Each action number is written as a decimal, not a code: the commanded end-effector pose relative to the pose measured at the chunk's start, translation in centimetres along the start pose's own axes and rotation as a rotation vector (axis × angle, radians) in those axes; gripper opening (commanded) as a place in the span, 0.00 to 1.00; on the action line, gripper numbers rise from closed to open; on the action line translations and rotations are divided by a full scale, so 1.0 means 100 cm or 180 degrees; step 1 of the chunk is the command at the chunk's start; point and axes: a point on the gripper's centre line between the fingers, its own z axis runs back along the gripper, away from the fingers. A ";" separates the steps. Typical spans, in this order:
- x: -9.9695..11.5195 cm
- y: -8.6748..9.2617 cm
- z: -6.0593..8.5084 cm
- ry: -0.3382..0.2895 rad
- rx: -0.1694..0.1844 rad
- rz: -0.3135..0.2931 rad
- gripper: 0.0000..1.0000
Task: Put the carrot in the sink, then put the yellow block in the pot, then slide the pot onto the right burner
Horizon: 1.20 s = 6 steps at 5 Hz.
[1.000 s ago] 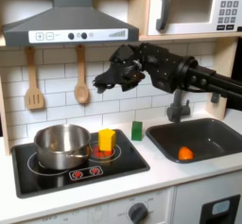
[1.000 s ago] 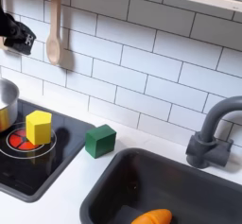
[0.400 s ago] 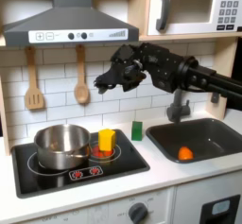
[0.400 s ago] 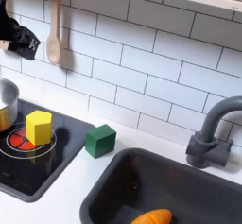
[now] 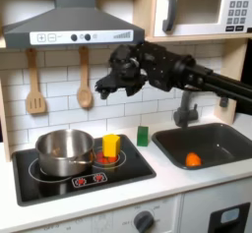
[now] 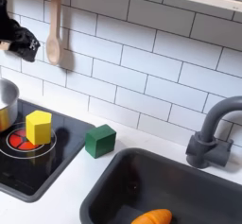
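Since a second ago the hand (image 5: 106, 83) has barely moved, above the yellow block (image 5: 111, 145) on the right burner (image 5: 110, 158); I cannot tell if it is open. The carrot (image 5: 193, 159) stays in the sink (image 5: 219, 137), the pot (image 5: 65, 150) unmoved.

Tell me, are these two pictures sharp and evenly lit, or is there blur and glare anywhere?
In the first exterior view the whole scene is soft and low in detail; the claw is a dark smudge, and the pot carries bright highlights. The second exterior view is crisper: the yellow block has clean edges, and the black cooktop shows a glossy sheen.
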 end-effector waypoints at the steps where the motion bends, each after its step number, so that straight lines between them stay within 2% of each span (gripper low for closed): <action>1: 0.015 0.001 -0.001 0.0637 -0.0057 -0.0182 1.00; 2: 0.018 -0.005 -0.005 0.0873 -0.0101 -0.0317 1.00; 3: 0.014 -0.004 -0.007 0.0917 -0.0044 -0.0378 1.00; 5: -0.003 -0.007 -0.018 0.1089 -0.0091 -0.0430 1.00; 6: -0.013 -0.001 -0.030 0.1183 -0.0056 -0.0355 1.00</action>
